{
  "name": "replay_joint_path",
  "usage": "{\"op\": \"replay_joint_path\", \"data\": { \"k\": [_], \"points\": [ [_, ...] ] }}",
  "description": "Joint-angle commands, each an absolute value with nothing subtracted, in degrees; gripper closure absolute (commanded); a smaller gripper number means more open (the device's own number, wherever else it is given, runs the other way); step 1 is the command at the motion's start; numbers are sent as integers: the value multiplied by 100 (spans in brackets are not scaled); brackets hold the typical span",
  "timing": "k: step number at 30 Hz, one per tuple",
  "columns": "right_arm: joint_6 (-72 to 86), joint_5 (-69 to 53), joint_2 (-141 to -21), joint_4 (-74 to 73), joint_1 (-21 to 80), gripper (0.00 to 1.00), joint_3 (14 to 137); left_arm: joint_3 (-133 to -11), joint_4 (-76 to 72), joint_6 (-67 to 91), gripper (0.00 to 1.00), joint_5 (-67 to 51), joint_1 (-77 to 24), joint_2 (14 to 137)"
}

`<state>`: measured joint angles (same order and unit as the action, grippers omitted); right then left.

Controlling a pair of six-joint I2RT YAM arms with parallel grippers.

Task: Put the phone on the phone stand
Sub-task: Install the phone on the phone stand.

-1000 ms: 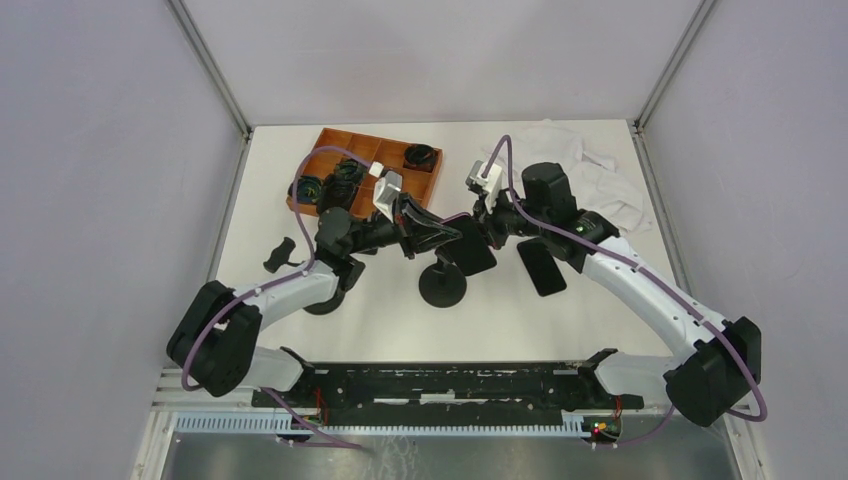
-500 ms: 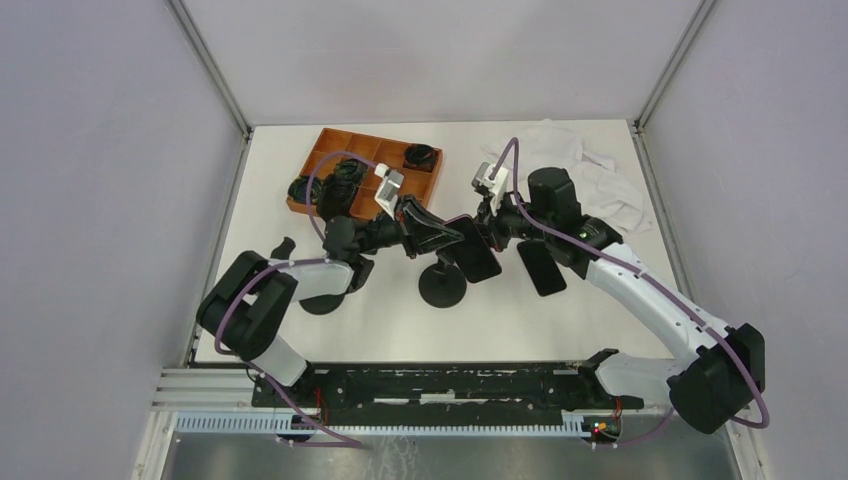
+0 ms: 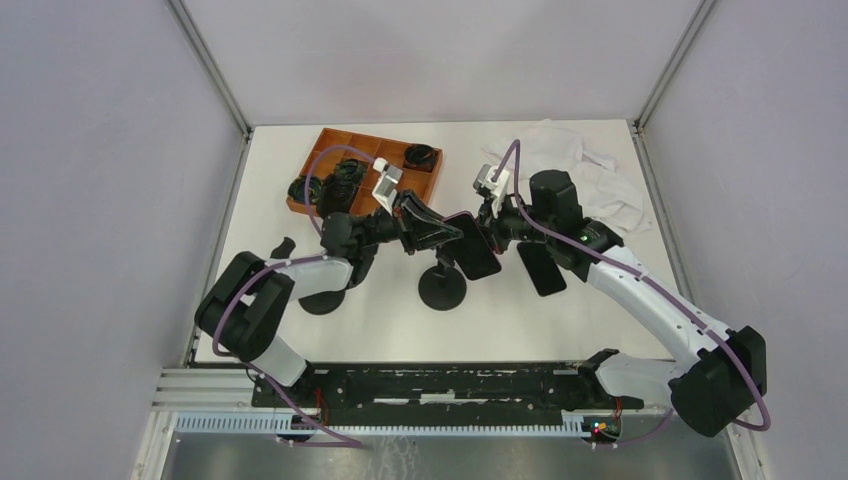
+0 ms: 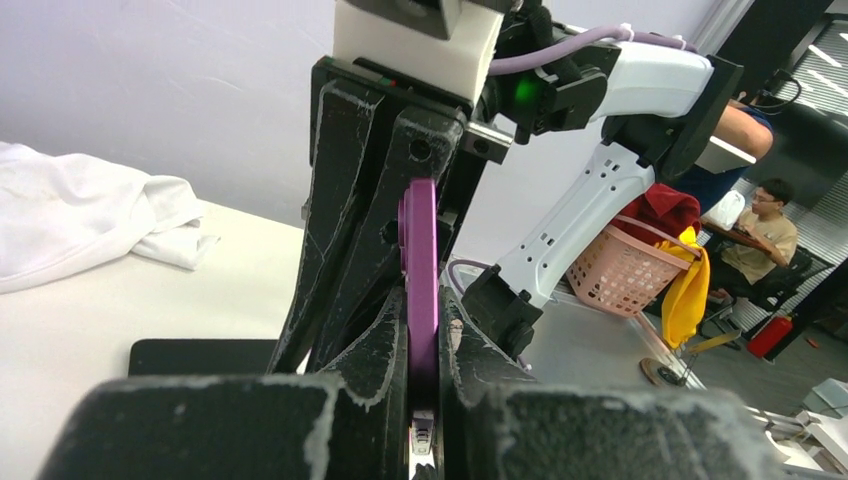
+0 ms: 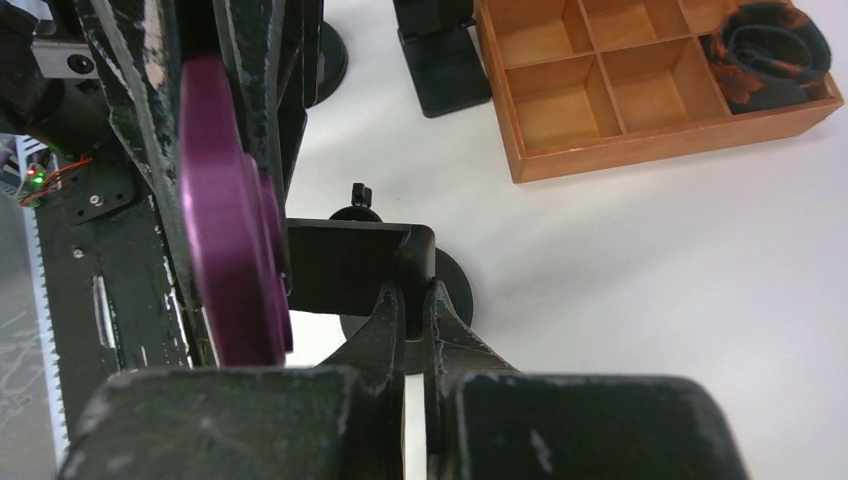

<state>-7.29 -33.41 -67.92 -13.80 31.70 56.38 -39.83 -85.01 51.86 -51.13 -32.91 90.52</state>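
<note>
My left tool point(image 3: 437, 232), clamping the purple phone point(image 4: 420, 280), has edged it over the phone stand point(image 5: 345, 265) my right tool point(image 5: 414, 300) pinches.

The phone point(image 4: 421, 270) shows a smooth purple edge with a soft sheen. The jaws around it are black plastic, rough-grained and scuffed pale along the rims. The phone stand point(image 3: 441, 287) is matt black plastic. The tray point(image 5: 655, 147) looks like matt wood (perhaps wood-toned plastic). The cloth point(image 3: 600, 180) is crumpled white fabric, and the surface point(image 3: 560, 320) is smooth, matt white.
</note>
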Motion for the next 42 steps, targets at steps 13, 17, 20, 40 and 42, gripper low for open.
{"op": "replay_joint_path", "data": {
  "k": [13,17,20,40,42],
  "points": [
    [-350,-4031,-6496,-915,3132,100,5513,-4020,-9952,5002,98,-4764,-3198,8931],
    [-360,-4018,-6477,-898,3122,100,5490,-3857,-9955,4955,98,-4757,-3051,9083],
    [-369,-4002,-6456,-905,3129,100,5481,-3833,-9956,4957,98,-4787,-3033,9177],
    [-1149,-2788,-6364,-1438,3210,100,5824,-3305,-9759,5170,98,-4531,-2571,8816],
    [-1248,-2588,-6387,-1493,3297,100,5875,-3326,-9443,5135,98,-4535,-2567,8746]
  ]
}}
